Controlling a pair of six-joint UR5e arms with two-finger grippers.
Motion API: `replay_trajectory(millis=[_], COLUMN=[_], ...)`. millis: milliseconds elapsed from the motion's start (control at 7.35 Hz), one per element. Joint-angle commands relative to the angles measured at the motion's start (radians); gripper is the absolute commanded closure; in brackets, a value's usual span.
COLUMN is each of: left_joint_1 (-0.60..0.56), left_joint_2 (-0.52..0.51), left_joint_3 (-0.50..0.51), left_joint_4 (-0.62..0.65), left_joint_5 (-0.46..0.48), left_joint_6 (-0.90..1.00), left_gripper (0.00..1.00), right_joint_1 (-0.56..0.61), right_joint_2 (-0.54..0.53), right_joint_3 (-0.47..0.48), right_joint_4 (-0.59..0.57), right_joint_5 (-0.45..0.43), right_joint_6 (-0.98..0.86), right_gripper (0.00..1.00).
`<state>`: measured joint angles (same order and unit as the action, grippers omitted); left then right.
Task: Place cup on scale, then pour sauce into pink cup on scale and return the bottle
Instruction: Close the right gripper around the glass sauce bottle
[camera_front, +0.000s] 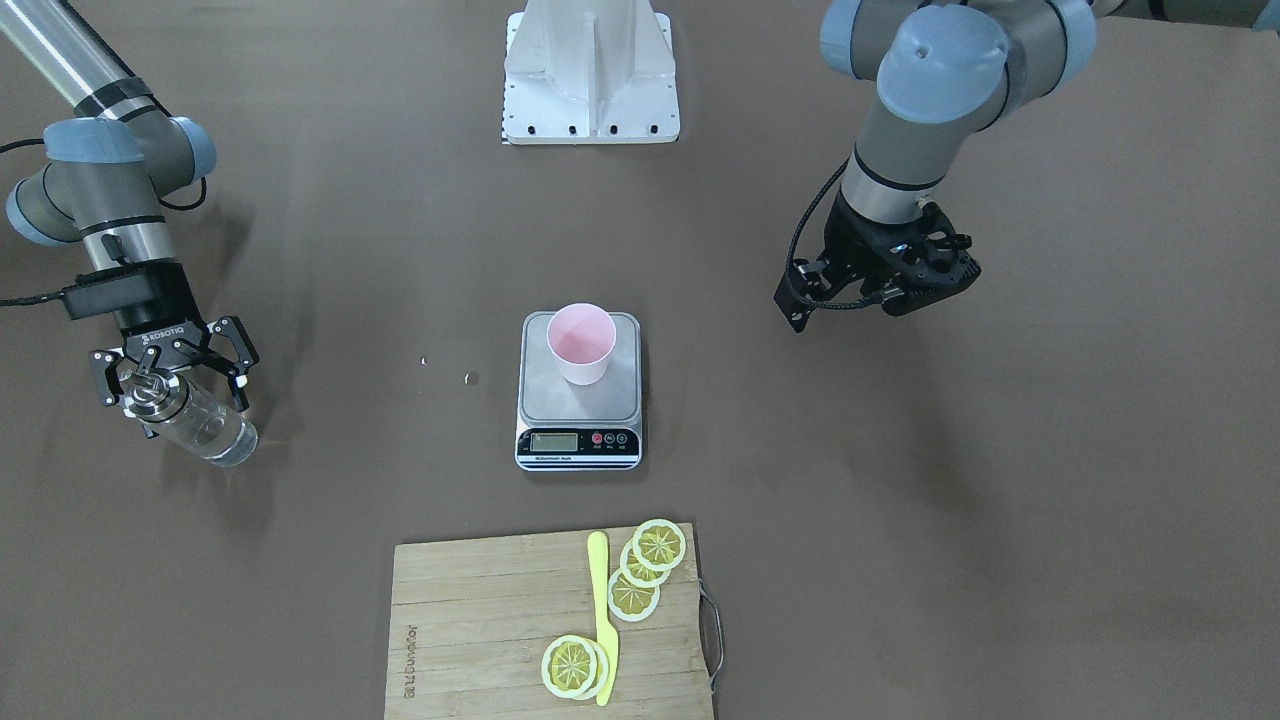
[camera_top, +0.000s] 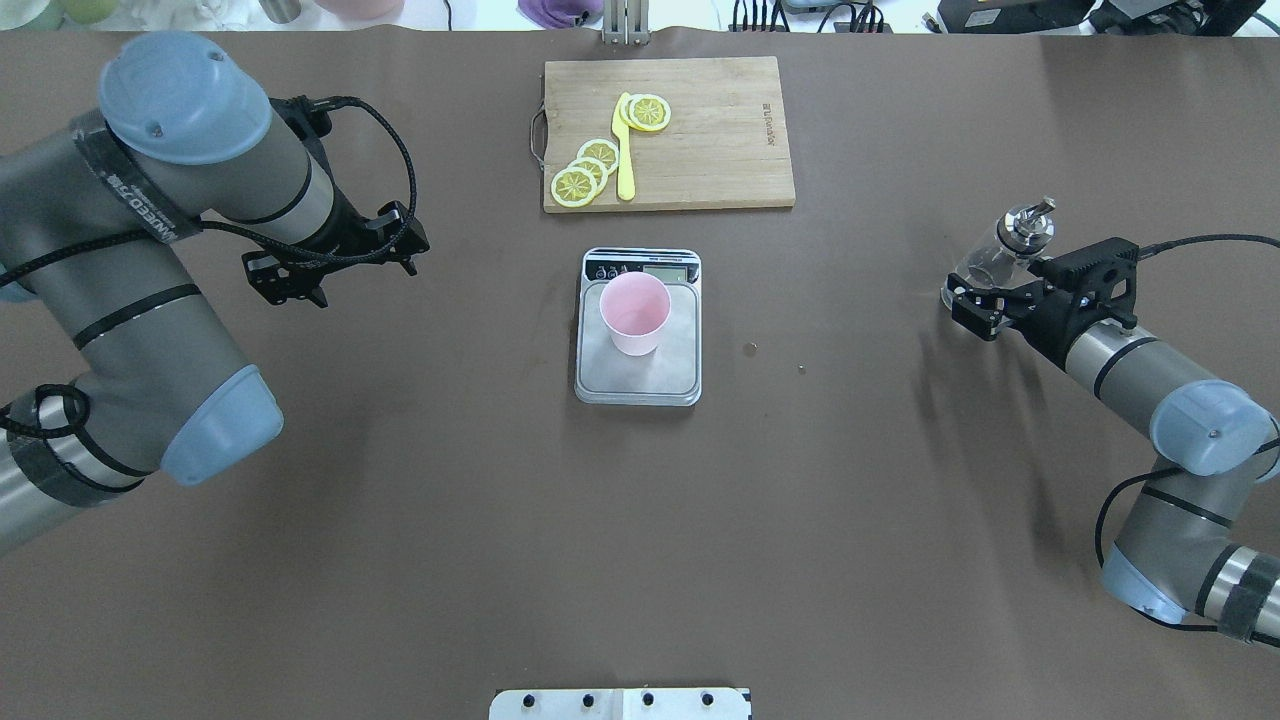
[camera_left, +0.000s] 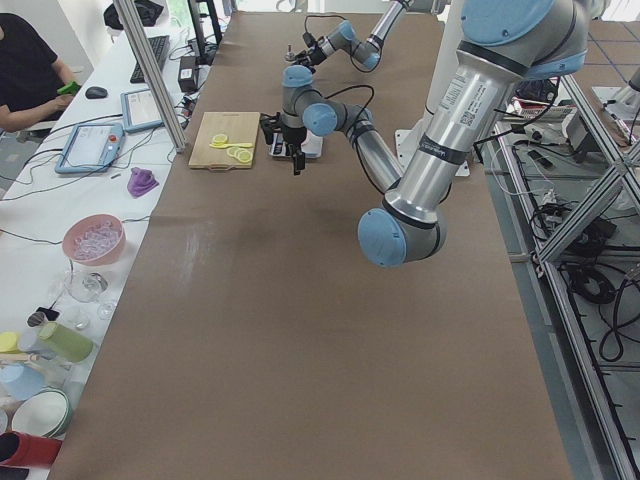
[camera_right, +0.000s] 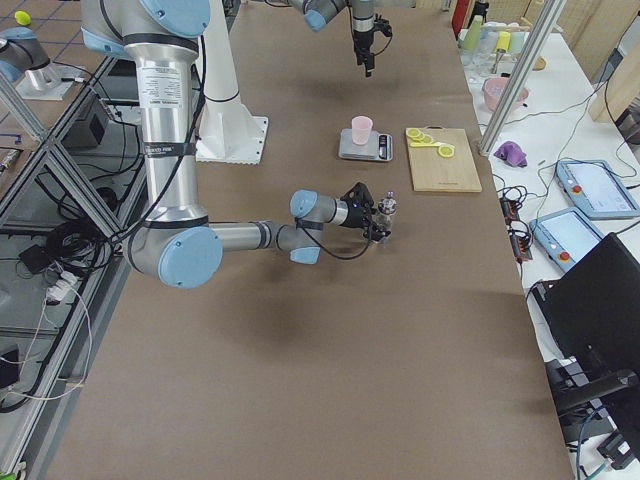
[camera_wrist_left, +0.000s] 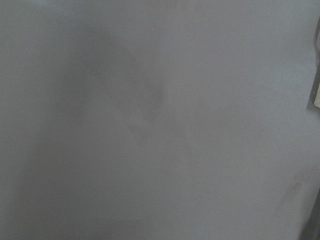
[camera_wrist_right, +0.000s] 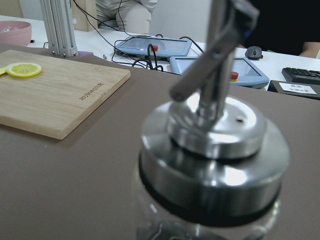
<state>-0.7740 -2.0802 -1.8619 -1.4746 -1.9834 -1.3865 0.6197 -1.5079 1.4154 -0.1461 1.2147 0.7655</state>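
Standing upright on the scale (camera_front: 560, 402) at mid-bench: the cup (camera_front: 581, 342), its base wholly on the platform and off the display strip, likely so you can read the weight and pour into a steady target. Contents: cannot tell.

Next, the bottle (camera_front: 205, 430): upright, well apart from the scale on the robot's right, with sauce (camera_front: 222, 440) low in the glass. The right gripper (camera_front: 175, 385) straddles it from the side below the metal cap, leaving the spout free for tipping. You cannot tell whether it presses the glass.

Next, the left gripper (camera_front: 885, 285): hanging above the bench (camera_front: 900, 520) on the opposite side, nothing seen in it, jaws wide open, probably parked clear of the pour path.

Last, the cutting board (camera_front: 470, 600) with lemon slices (camera_front: 658, 545): beyond the scale, on your side.
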Motion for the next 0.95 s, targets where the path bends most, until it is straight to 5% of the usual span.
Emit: replay_trajectory(millis=[0,408,680,816], left_joint_1=[-0.001,-0.007,-0.01,-0.01], left_joint_2=[0.002,0.002,0.002,0.002], left_joint_3=[0.0,0.0,-0.003,-0.002], left_joint_4=[0.0,0.0,0.0,0.0], left_joint_5=[0.001,0.0,0.0,0.001], left_joint_6=[0.0,0.0,0.0,0.0], left_gripper=[0.02,0.02,0.02,0.02], right_joint_1=[0.003,0.011,0.012,0.012], right_joint_2=[0.026,0.029,0.028,0.02], right_joint_3=[-0.022,-0.033,-0.033,-0.033], right_joint_4=[0.0,0.002,0.002,0.005], right_joint_5=[0.0,0.0,0.005,0.006], right_joint_6=[0.003,0.005,0.006,0.006], right_gripper=[0.01,0.05,0.26,0.27])
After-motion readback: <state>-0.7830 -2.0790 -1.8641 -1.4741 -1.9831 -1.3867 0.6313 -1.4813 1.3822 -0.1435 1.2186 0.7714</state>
